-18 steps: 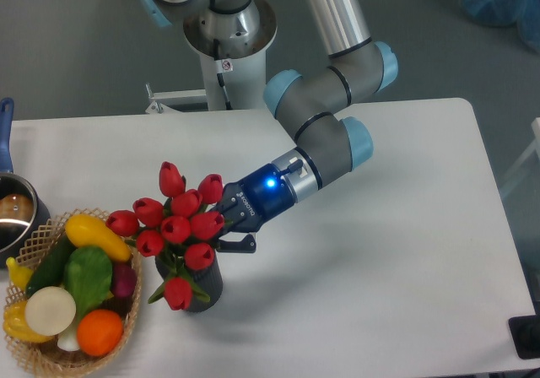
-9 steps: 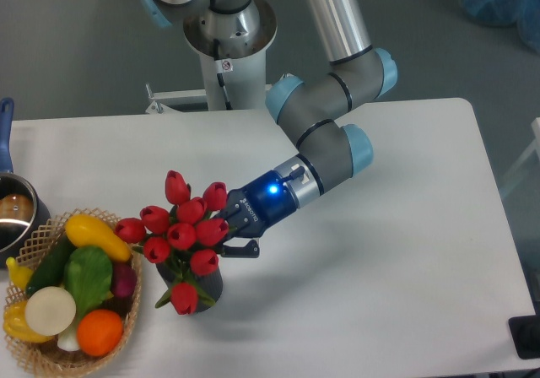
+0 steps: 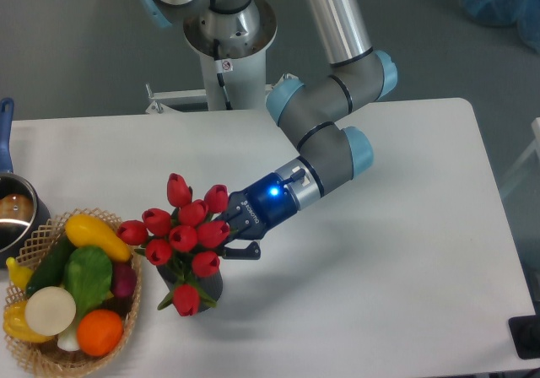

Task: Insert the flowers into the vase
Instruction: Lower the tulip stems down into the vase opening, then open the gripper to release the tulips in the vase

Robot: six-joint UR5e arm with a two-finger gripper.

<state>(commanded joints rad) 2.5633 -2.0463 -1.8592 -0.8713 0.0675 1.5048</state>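
**Operator:** Report the position of the flowers (image 3: pixel 181 236).

**Technician:** The red tulip bunch sits over the vase (image 3: pixel 207 287), with the stems running down into its mouth. The buds spread wider than the rim. One bud hangs low in front of the vase wall. The vase stands upright on the white table (image 3: pixel 396 251), just beside the wicker basket (image 3: pixel 38 239) of vegetables and fruit.

**Operator:** Report the gripper (image 3: pixel 226 236) condition.

**Technician:** The arm reaches in from the right, angled down toward the bunch. The fingertips are buried among the buds and leaves. One dark finger (image 3: pixel 245 251) shows to the right of the bunch. Whether the fingers clamp the stems or stand apart from them cannot be told from this view. A blue light is lit on the gripper body.

**Operator:** Other items?

**Technician:** A metal pot (image 3: pixel 15 213) with a blue handle sits at the left table edge, behind the basket.
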